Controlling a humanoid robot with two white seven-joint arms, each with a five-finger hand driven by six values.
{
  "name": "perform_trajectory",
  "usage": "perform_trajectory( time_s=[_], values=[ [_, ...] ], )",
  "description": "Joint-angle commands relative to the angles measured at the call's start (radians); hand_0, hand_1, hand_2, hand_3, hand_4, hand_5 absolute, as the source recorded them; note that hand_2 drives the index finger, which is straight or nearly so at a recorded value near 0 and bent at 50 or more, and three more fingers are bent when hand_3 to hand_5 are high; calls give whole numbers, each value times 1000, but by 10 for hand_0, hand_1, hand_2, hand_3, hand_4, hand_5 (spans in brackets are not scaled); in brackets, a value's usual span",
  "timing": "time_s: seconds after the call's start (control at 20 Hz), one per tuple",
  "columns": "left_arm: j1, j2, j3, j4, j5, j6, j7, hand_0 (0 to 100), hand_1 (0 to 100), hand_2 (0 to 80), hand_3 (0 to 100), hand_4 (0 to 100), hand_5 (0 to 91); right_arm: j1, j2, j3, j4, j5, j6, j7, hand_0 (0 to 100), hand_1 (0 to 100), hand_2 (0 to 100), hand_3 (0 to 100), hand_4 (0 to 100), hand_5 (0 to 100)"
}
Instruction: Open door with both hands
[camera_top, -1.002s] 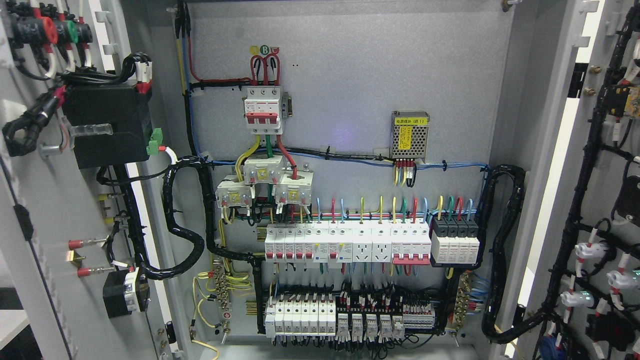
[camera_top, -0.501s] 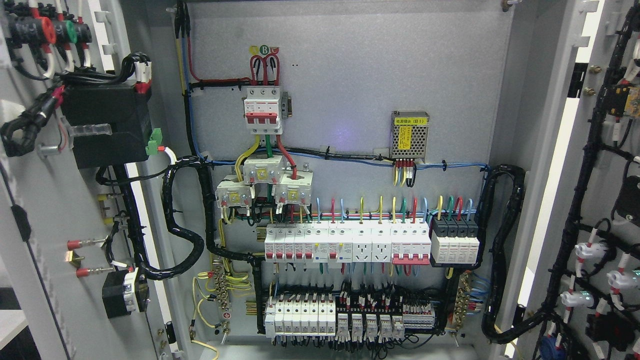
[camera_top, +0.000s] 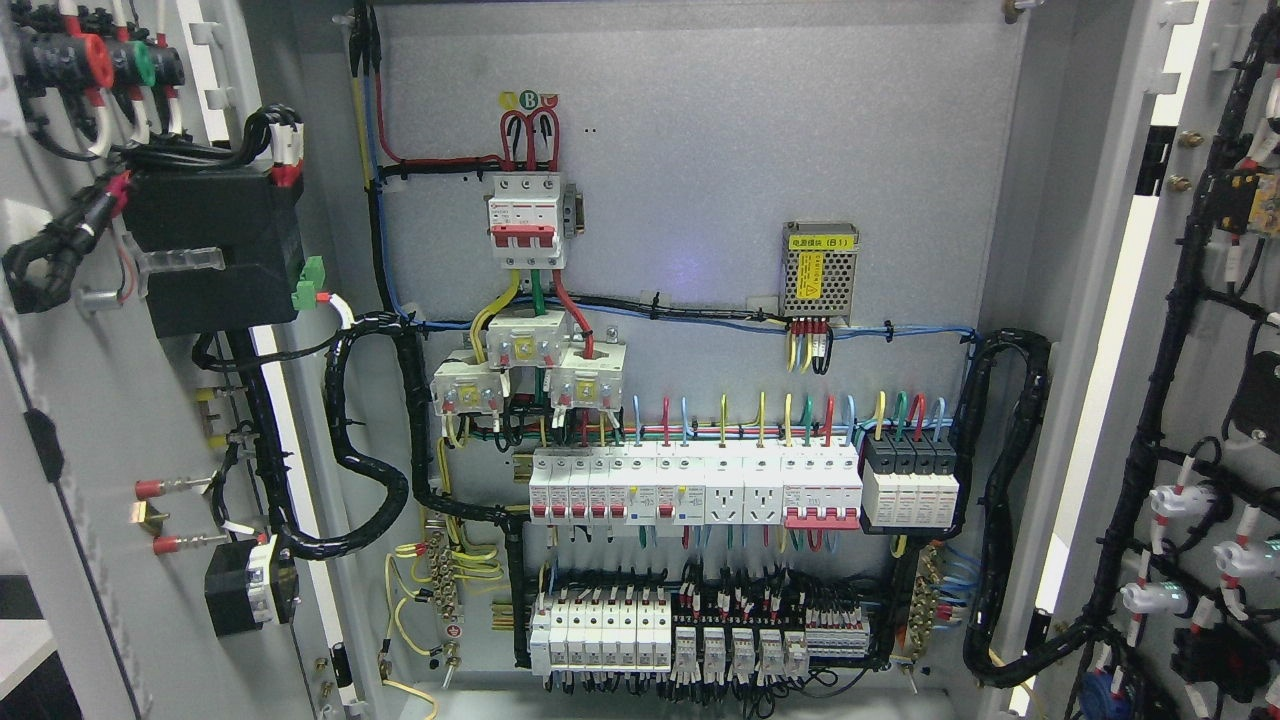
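Two doors: swung wide, left door (camera_top: 90, 420) and right door (camera_top: 1215, 330) flanking the cabinet (camera_top: 700, 160)
Inside: breaker rows (camera_top: 695, 485), coloured wires, black cable bundles (camera_top: 375, 470)
Upper middle: red-handled main switch (camera_top: 526, 220)
Fingers: out of frame, state impossible to tell

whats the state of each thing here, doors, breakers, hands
left door: swung wide open
right door: swung wide open
cabinet: inside fully exposed
top breaker: wired in, switch position too small to tell
robot hands: neither in view
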Motion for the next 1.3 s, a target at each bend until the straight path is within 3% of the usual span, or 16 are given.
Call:
perform_trajectory(
  time_s=[0.0, 0.3, 0.6, 0.8, 1.25],
  values=[
    [-104, -13, -45, -95, 8, -311, -1, 0, 0, 0, 0, 0, 0, 5, -70, -163, -57, -3, -84, -5, 383, 0, 0, 0, 0, 0],
    [-120, -14, -76, -163, 9, -312, -1, 0, 0, 0, 0, 0, 0, -3, -90, -198, -91, -9, -85, -5, 383, 0, 0, 0, 0, 0],
    [-95, -114, -85, -214, 6, -327, -7, 0, 0, 0, 0, 0, 0, -9, -129, -235, -90, -41, -81, -5, 383, 0, 0, 0, 0, 0],
    [-95, -116, -87, -219, 6, -358, -5, 0, 0, 0, 0, 0, 0, -10, -155, -241, -80, -82, -75, -5, 383, 0, 0, 0, 0, 0],
    [-105, -120, -90, -263, 24, -475, 4, 0, 0, 0, 0, 0, 0, -18, -164, -238, -80, -82, -69, -5, 383, 0, 0, 0, 0, 0]
  ],
)
